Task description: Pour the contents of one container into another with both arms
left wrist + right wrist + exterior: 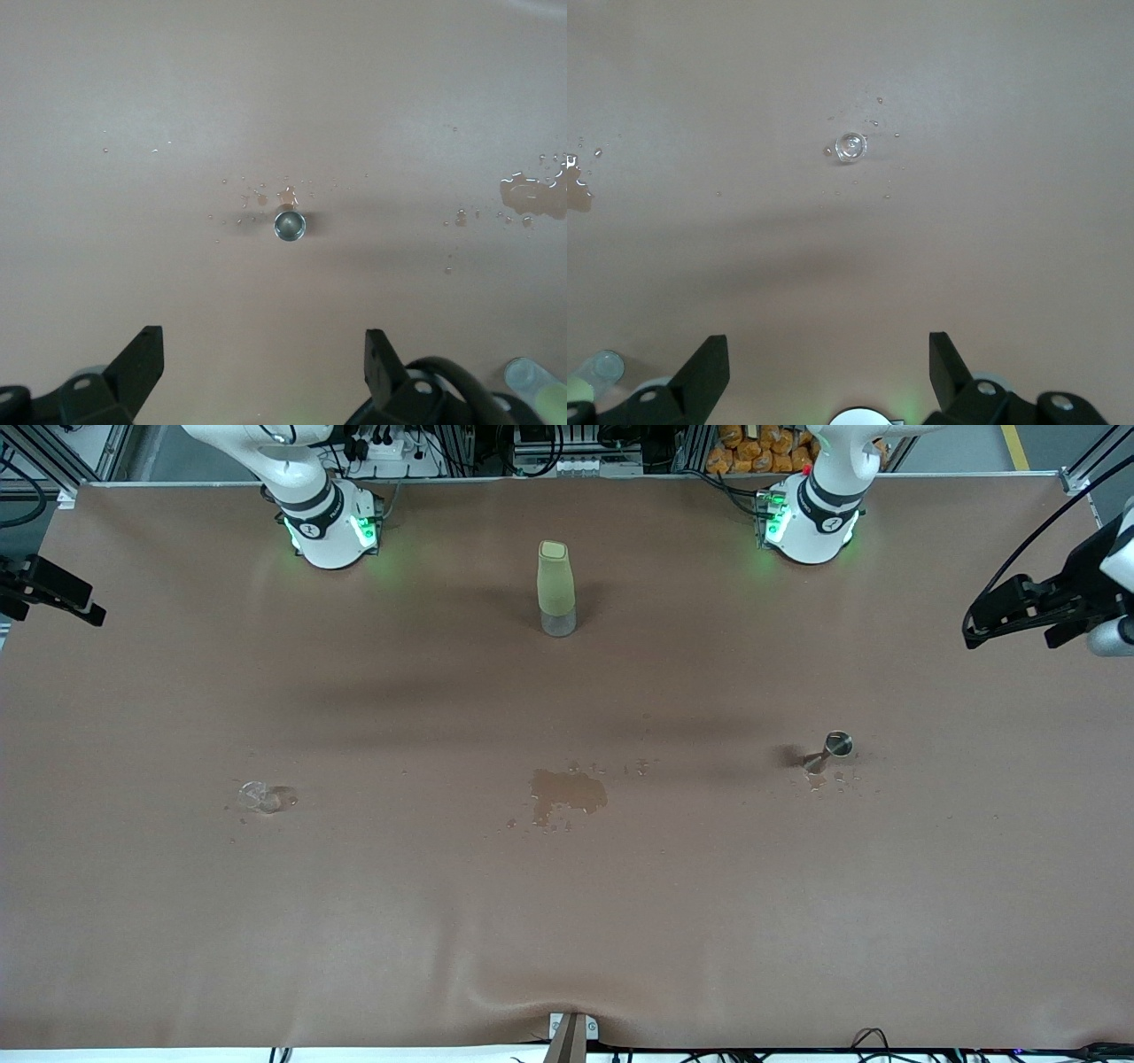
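The clear glass cup (258, 797) stands on the brown table toward the right arm's end, with droplets around it. My right gripper (828, 345) hangs high over the table with the cup (851, 147) far below it, and it is open and empty. The silver jigger (833, 748) stands toward the left arm's end, ringed by small drops. My left gripper (264, 341) is high above the jigger (290, 225), open with nothing between its fingers. In the front view the left gripper (983, 622) and the right gripper (53, 592) show only at the picture's edges.
A tall pale-green bottle (556, 589) stands between the two arm bases, farther from the front camera than both vessels. A brown puddle (567, 790) with scattered drops lies mid-table between cup and jigger. The table cloth (567, 921) wrinkles near the front edge.
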You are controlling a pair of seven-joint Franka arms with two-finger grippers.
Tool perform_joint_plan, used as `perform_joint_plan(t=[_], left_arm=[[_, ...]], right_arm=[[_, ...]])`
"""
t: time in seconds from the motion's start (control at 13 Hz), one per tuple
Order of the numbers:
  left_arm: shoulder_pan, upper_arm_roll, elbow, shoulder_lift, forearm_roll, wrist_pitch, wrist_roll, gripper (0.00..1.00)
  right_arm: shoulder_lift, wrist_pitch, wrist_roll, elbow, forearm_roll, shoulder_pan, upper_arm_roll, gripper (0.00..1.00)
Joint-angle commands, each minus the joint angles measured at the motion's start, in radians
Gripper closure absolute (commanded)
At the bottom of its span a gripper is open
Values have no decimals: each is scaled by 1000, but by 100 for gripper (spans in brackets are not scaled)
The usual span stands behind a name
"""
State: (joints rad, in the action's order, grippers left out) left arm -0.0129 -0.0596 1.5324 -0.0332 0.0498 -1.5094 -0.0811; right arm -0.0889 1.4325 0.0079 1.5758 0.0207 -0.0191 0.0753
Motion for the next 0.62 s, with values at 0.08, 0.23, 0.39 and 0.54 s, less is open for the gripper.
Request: perform_joint_plan(t=[0.08, 0.23, 0.39, 0.54], left_arm=[[62, 58, 46, -37, -18, -5, -8, 0], [65, 60, 46, -43, -18, -5, -5, 0], [68, 64, 46, -45, -21, -2, -19, 0], [83, 61, 48, -48, -65, 17, -46, 0]], right_arm=[[-2, 8, -6, -11, 8, 16, 9, 0], [-2, 19, -6, -13, 5, 21, 6, 0], [-2, 29, -8, -13, 4, 22, 8, 0], [-2, 32, -9, -13, 2, 22, 6, 0]])
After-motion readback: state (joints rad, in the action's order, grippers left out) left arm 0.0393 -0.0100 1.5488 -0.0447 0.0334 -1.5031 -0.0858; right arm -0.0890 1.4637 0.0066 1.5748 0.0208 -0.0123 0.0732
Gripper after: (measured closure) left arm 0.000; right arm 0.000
